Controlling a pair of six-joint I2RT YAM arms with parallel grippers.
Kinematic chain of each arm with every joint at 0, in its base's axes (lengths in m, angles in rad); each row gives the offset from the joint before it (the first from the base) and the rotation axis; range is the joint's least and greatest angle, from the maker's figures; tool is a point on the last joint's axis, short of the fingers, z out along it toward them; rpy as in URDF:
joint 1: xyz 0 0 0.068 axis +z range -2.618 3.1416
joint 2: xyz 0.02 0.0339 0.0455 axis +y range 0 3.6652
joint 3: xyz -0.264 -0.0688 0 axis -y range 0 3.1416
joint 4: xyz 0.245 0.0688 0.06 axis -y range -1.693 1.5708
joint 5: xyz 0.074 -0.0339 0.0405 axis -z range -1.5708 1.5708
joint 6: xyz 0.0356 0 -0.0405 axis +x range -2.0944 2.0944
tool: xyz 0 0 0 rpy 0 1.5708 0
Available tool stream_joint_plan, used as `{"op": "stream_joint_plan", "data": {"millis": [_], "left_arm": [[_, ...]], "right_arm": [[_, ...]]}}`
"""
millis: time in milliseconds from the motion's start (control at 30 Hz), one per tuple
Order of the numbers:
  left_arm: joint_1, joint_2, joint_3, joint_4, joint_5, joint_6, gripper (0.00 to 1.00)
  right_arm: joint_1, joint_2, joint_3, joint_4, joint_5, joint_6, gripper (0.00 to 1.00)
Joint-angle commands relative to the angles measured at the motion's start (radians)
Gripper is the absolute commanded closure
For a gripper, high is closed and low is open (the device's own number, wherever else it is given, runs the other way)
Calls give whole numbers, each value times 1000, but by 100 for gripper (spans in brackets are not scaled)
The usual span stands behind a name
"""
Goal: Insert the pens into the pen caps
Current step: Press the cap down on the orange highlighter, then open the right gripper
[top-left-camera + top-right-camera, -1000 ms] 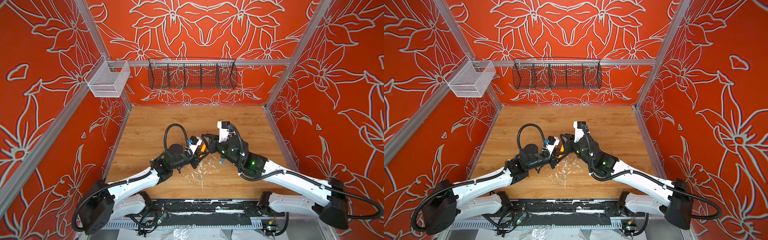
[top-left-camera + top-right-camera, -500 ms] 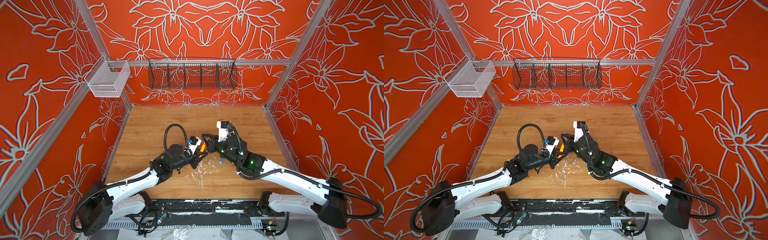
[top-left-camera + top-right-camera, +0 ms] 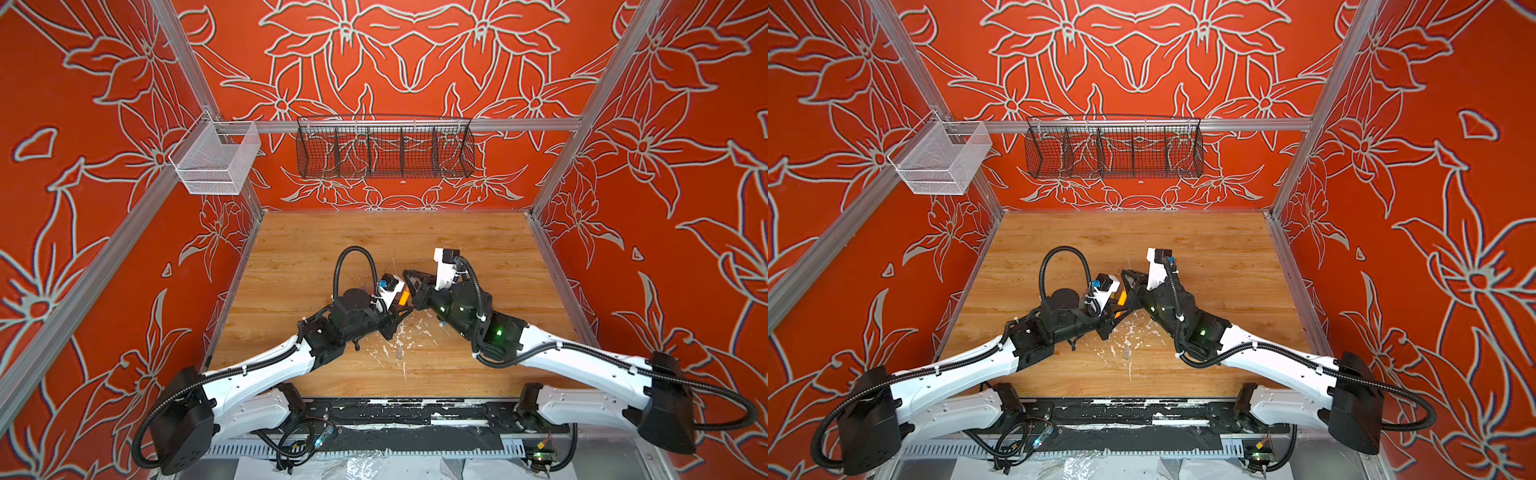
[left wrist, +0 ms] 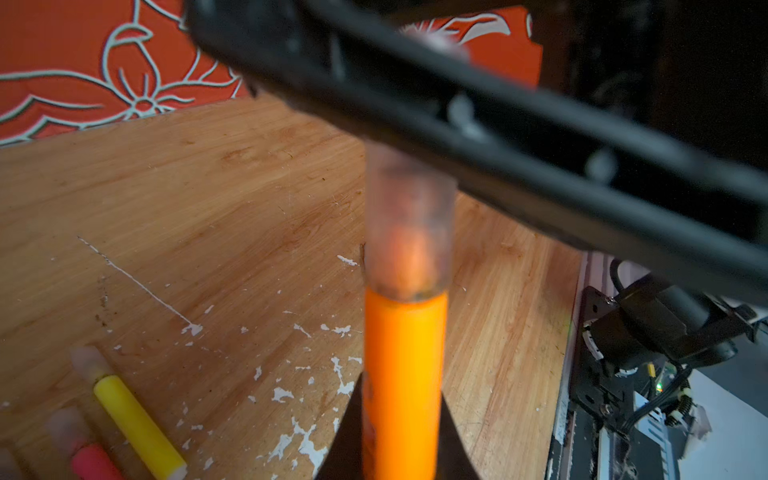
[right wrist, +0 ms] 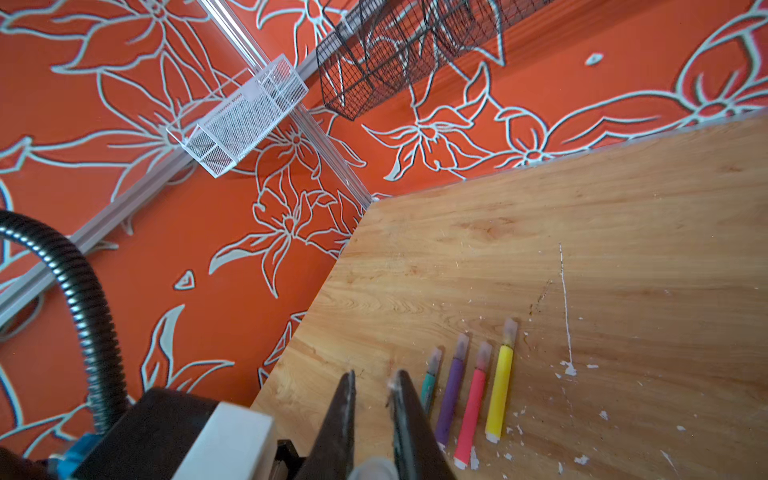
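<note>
My left gripper is shut on the orange pen, which sticks out from between its fingers. A clear pen cap sits over the pen's tip. My right gripper is shut on that cap, and its black finger crosses the left wrist view. In both top views the two grippers meet above the middle of the table, at the orange pen. Green, purple, pink and yellow pens lie side by side, each capped.
White flecks are scattered over the wooden table in front of the grippers, with what looks like a loose clear cap among them. A black wire basket and a white mesh basket hang on the walls.
The right gripper's jaws have closed a little further on the cap. Both arms stay almost where they were.
</note>
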Motion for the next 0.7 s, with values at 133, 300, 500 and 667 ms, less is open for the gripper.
{"op": "stream_joint_plan", "data": {"millis": [133, 300, 500, 667], "left_arm": [[37, -13, 208, 225, -185, -7, 100], [48, 5, 272, 205, -187, 3, 100], [52, -3, 258, 191, -182, 6, 100], [52, -20, 194, 184, -181, -1, 100]], "right_arm": [[138, 60, -81, -152, -220, 38, 100], [167, 57, -85, -142, -220, 39, 100], [168, 2, -91, -167, -168, 28, 100], [161, -82, -81, -228, -90, 1, 98]]}}
